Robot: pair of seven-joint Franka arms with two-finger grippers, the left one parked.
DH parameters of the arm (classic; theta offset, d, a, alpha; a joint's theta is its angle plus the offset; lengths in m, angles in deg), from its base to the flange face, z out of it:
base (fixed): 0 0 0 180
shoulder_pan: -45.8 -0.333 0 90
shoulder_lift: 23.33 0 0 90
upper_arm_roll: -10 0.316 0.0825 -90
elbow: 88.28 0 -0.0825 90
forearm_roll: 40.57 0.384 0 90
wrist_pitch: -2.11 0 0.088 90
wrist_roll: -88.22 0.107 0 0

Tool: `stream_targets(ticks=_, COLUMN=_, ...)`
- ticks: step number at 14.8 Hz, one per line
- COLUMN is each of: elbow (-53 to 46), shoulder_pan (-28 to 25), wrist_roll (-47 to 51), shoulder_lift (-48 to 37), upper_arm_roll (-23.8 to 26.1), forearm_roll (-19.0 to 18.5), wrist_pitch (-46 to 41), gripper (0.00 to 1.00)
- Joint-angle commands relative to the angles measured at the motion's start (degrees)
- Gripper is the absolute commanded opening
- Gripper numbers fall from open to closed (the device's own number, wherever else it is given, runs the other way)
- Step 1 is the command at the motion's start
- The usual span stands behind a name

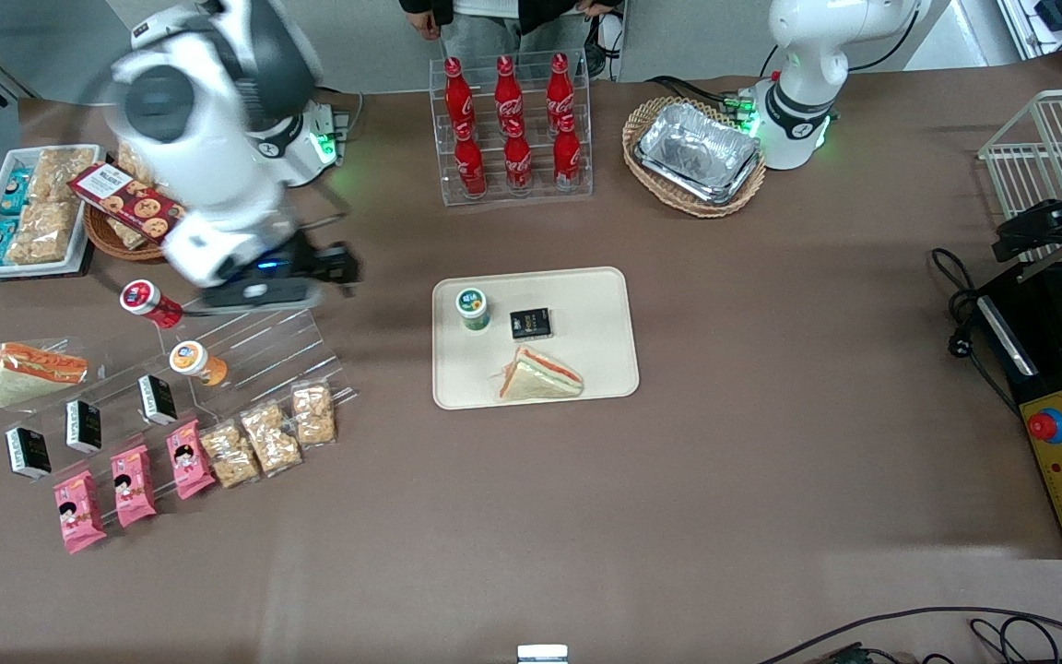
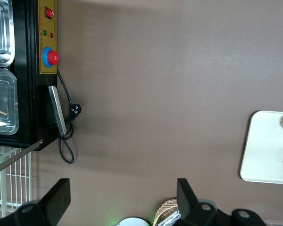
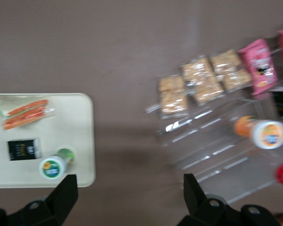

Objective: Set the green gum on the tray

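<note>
The green gum stands upright on the cream tray, at the tray's corner nearest the working arm; it is a small green bottle with a white lid. In the right wrist view the green gum stands on the tray beside a small black box. My right gripper is open and empty, above the bare table between the tray and the clear acrylic rack. Its fingers are spread wide with nothing between them.
On the tray also lie a black box and a wrapped sandwich. The rack holds an orange bottle, a red bottle, black boxes and snack packets. Cola bottles and a basket of foil trays stand farther from the camera.
</note>
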Motion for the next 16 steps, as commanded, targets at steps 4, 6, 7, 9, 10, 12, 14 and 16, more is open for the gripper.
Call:
stream_targets(ticks=4, elbow=-8.0, shoulder_pan=18.67, wrist_roll=-16.76, shoulder_lift=-2.46, upper_arm_roll=0.57, forearm_roll=0.8, wrist_pitch=-10.59, gripper=1.0)
stream_targets(ticks=6, elbow=-8.0, shoulder_pan=25.0, wrist_roll=-17.29, shoulder_lift=-5.46, upper_arm_roll=1.09, forearm_roll=0.71, wrist_pitch=-13.24, gripper=1.0)
stream_targets(ticks=7, elbow=-8.0, shoulder_pan=25.37, wrist_roll=-17.3, shoulder_lift=-6.51, upper_arm_roll=0.57, forearm_roll=0.36, wrist_pitch=-13.42, gripper=1.0)
stream_targets(ticks=9, elbow=-8.0, shoulder_pan=25.37, wrist_roll=-21.48, shoulder_lift=-8.09, upper_arm_roll=-1.88, forearm_roll=-0.08, wrist_pitch=-15.08, gripper=1.0)
stream_targets(ticks=10, elbow=-8.0, shoulder_pan=25.29, wrist_roll=-24.47, shoulder_lift=-8.28, upper_arm_roll=-3.28, forearm_roll=-0.08, wrist_pitch=-15.18, gripper=1.0)
stream_targets(ticks=12, elbow=-8.0, shoulder_pan=25.37, wrist_roll=-26.08, shoulder_lift=-8.11, upper_arm_roll=-5.14, forearm_roll=-0.08, wrist_pitch=-14.92, gripper=1.0)
stream_targets(ticks=14, elbow=-8.09, shoulder_pan=25.46, wrist_roll=-26.09, shoulder_lift=-7.4, upper_arm_roll=-5.32, forearm_roll=-0.08, wrist_pitch=-14.21, gripper=1.0)
stream_targets(ticks=16, elbow=-11.14, shoulder_pan=25.55, wrist_roll=-26.0, shoulder_lift=-4.52, upper_arm_roll=-5.15, forearm_roll=-0.08, wrist_pitch=-13.51, gripper=1.0)
